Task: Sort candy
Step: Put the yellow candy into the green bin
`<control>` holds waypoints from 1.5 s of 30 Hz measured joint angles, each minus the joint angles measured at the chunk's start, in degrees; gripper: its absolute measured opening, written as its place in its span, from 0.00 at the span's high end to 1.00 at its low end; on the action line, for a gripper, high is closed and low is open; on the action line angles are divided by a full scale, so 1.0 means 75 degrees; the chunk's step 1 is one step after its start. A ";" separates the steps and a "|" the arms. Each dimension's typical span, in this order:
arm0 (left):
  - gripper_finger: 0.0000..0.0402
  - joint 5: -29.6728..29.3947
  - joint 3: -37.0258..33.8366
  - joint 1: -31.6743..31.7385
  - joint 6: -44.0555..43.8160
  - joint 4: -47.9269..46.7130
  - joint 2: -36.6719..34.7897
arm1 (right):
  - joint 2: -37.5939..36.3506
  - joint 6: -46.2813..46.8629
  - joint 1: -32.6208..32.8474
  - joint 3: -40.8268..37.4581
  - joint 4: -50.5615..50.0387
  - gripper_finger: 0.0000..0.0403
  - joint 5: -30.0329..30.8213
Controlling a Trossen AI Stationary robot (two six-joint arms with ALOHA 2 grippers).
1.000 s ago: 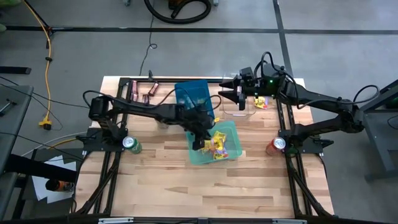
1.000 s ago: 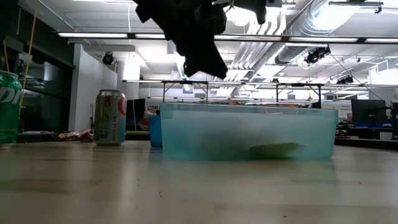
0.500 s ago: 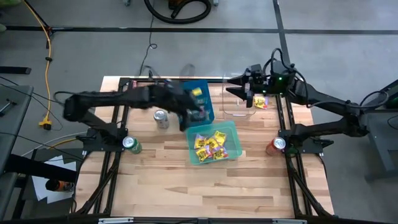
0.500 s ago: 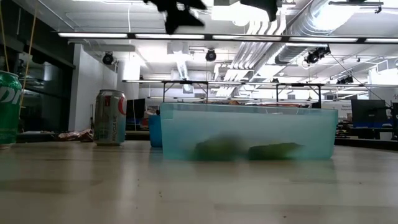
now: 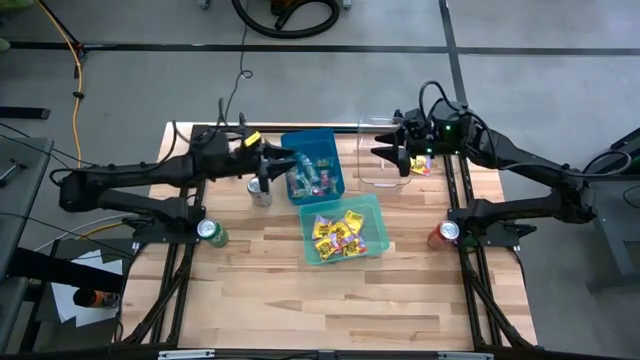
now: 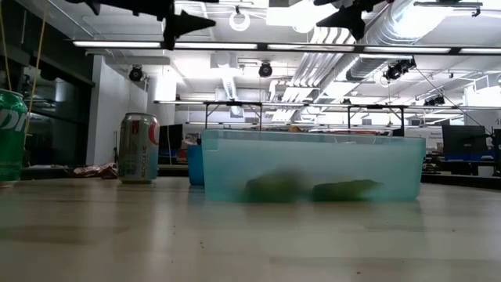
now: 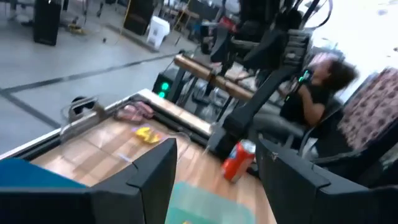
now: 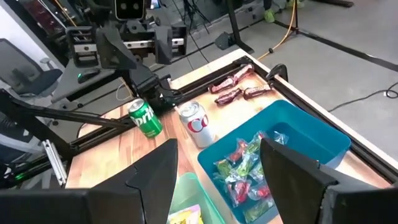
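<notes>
1. Nearest the front edge of the table point(image 5: 330, 310), the teal bin point(image 5: 343, 228) holds the yellow packets point(image 5: 338, 232). A second ago the left tool was down inside this bin; now nothing hangs over it.
2. Just behind it, the blue bin point(image 5: 312, 165) holds the small green, red and pink pieces point(image 8: 244, 171), plainly seen from the right wrist.
3. The left tool point(image 5: 284, 160) has swung back over the near-left rim of the blue bin, beside the silver can point(image 5: 261, 190). Its fingers have gone from nearly pressed together to spread, and nothing shows between them. My judgement: one piece has just been dropped into the teal bin, so the left arm is free for its next pick.
4. Farther back on the right, the right tool point(image 5: 388, 151) hovers, spread and empty, over a clear container point(image 5: 380, 170), near a stray yellow packet point(image 5: 420, 165).
5. Maroon wrappers point(image 5: 232, 148) lie unsorted at the far-left corner.
</notes>
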 joint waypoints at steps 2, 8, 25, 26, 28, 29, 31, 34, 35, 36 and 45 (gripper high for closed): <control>0.49 -0.0151 -0.0142 -0.0104 -0.0057 0.0232 -0.0137 | 0.0000 0.0000 -0.0002 0.0000 0.0049 0.44 0.0000; 0.49 -0.0342 -0.0178 -0.0225 0.0198 0.0278 -0.0173 | 0.0000 0.0560 -0.0010 0.0000 -0.0244 0.44 0.1389; 0.49 -0.0513 -0.0178 -0.0225 0.0268 0.0147 -0.0167 | 0.0616 0.2591 -0.3867 -0.0272 -0.3865 0.44 0.3681; 0.49 -0.0515 -0.0175 -0.0225 0.0268 0.0113 -0.0167 | 0.0667 0.2726 -0.3853 -0.0391 -0.3777 0.44 0.3433; 0.49 -0.0514 -0.0175 -0.0225 0.0268 0.0014 -0.0167 | 0.0808 0.2810 -0.3940 -0.0773 -0.3741 0.44 0.3187; 0.49 -0.0512 -0.0175 -0.0225 0.0268 -0.0016 -0.0167 | 0.0847 0.2841 -0.3985 -0.0973 -0.3708 0.44 0.3181; 0.49 -0.0512 -0.0175 -0.0225 0.0259 -0.0064 -0.0167 | 0.0900 0.3346 -0.4014 -0.1386 -0.3311 0.44 0.3129; 0.49 -0.0512 -0.0175 -0.0234 0.0262 -0.0061 -0.0167 | 0.0950 0.4110 -0.4106 -0.2295 -0.2921 0.44 0.2812; 0.49 -0.0512 -0.0175 -0.0234 0.0259 -0.0061 -0.0167 | 0.0944 0.4448 -0.4144 -0.2574 -0.2627 0.44 0.2798; 0.49 -0.0512 -0.0175 -0.0234 0.0259 -0.0066 -0.0167 | 0.0938 0.4806 -0.4174 -0.2852 -0.2248 0.44 0.2789; 0.49 -0.0512 -0.0175 -0.0234 0.0259 -0.0063 -0.0167 | 0.0935 0.7514 -0.4188 -0.4533 -0.0114 0.44 0.2453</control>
